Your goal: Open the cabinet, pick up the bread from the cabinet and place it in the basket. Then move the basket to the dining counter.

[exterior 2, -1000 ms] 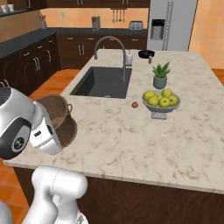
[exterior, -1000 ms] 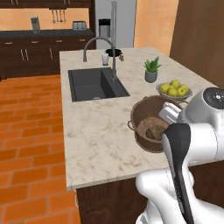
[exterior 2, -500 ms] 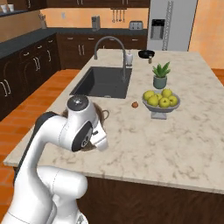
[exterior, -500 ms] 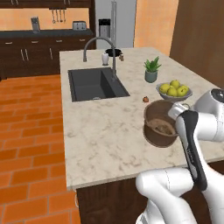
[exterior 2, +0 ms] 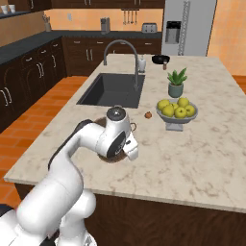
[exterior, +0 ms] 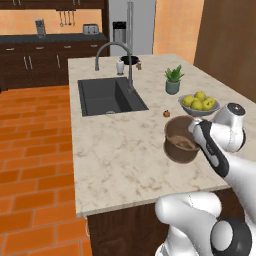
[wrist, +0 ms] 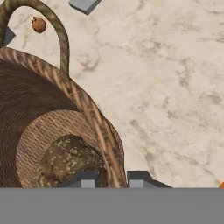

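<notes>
My pincer [wrist: 110, 178] is clenched on the rim of the basket [exterior: 180, 140], one tip inside, one outside. The basket sits over the counter [exterior: 115, 150] near its front edge, in front of the sink [exterior: 110, 95] and the apple bowl [exterior: 198, 106]. The bread [wrist: 68, 162] lies in the basket's bottom.

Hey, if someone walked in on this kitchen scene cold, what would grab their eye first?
Probably the white arm's end effector clamped on the rim of the brown basket, which sits over the beige marbled dining counter with the bread lying inside. Next, the grey bowl of green apples beside the dark sink.
</notes>
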You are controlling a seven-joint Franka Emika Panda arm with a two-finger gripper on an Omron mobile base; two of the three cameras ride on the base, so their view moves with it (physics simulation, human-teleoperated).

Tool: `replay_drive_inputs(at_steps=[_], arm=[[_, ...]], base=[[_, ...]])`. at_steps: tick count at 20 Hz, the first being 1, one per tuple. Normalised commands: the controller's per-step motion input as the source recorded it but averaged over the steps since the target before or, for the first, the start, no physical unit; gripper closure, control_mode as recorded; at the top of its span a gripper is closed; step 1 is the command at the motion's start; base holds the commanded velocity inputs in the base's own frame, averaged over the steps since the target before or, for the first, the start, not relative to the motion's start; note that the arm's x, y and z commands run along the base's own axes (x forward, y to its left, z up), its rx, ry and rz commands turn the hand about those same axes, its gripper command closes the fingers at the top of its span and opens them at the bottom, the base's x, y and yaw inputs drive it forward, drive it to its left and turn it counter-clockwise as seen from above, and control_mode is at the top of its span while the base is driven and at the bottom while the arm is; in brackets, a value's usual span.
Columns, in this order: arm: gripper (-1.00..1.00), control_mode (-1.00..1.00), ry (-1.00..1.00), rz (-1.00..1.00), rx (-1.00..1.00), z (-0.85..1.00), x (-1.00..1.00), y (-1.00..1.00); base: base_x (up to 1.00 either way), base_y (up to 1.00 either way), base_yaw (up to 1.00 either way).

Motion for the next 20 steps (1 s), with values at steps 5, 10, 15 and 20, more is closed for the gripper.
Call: replay_drive_inputs(at_steps=[5,10,15,20], arm=[[1.00,-1.00,0.13,-0.10,0.00,-0.13,0.76,-0.08],[1.00,-1.00,0.02,-0.08,0.00,-0.33,0.31,-0.22],[1.00,-1.00,0.00,-0.02,0.00,-0.67,0.14,-0.15],[1.00,-1.00,0.01,-0.01,0.00,-0.59,0.14,-0.03]], base=[[0.00,0.00,0.00],[0.00,0.00,0.00],[0.00,0.00,0.00],[0.00,0.00,0.00]])
